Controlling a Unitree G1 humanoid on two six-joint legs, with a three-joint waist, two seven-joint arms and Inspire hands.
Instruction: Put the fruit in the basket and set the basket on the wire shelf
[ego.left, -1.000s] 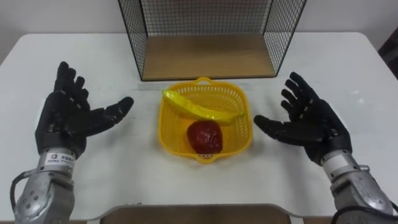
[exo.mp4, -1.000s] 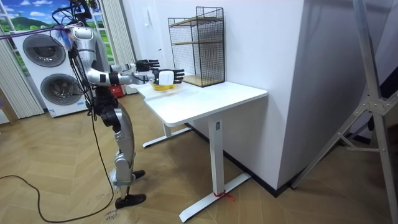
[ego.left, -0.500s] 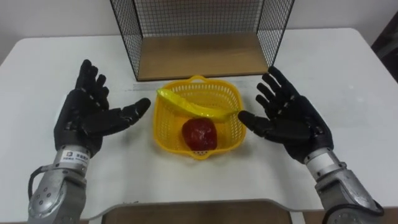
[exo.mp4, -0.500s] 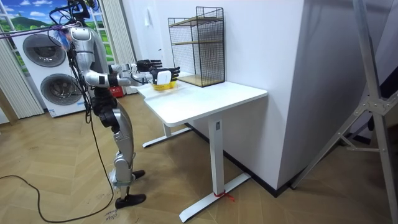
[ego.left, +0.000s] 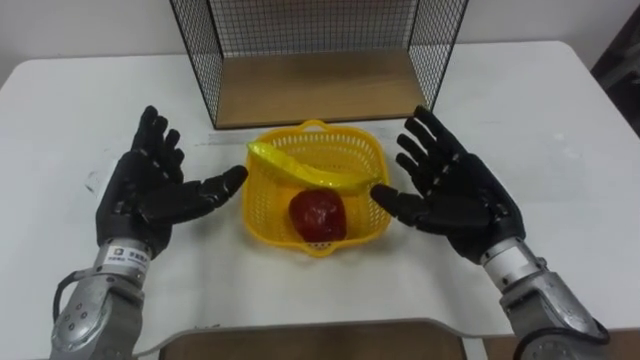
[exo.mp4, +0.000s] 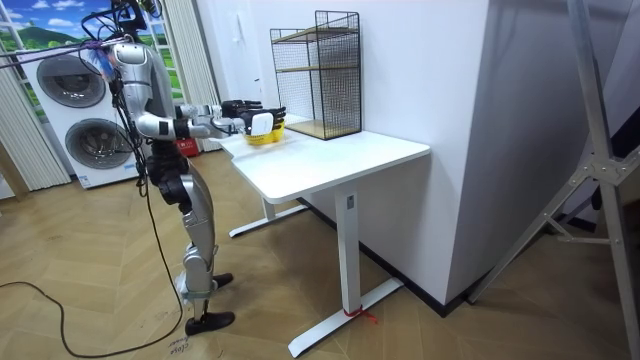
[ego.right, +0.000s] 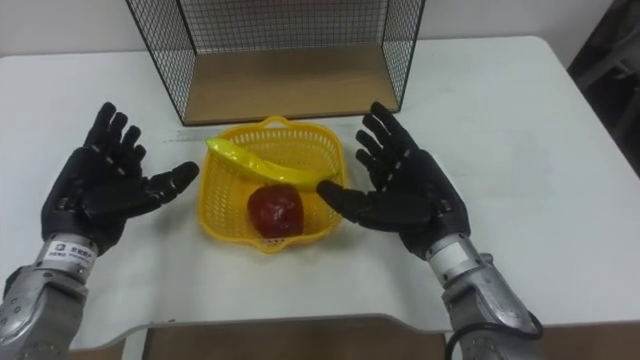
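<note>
Left eye view: a yellow basket (ego.left: 262, 206) stands on the white table (ego.left: 560, 130), just in front of the wire shelf (ego.left: 315, 60). A yellow banana (ego.left: 310, 172) lies in it, its long axis slanting from the far-left rim down to the right rim. A dark red apple (ego.left: 318, 215) sits nearer the robot. The left hand (ego.left: 150, 195) and right hand (ego.left: 455, 195) flank the basket, palms inward, fingers spread wide, holding nothing.

Room view: the robot stands at the table's end on the room view's left, arms stretched out.

Right eye view: the right thumb reaches the basket's right rim; whether it touches, I cannot tell.
</note>
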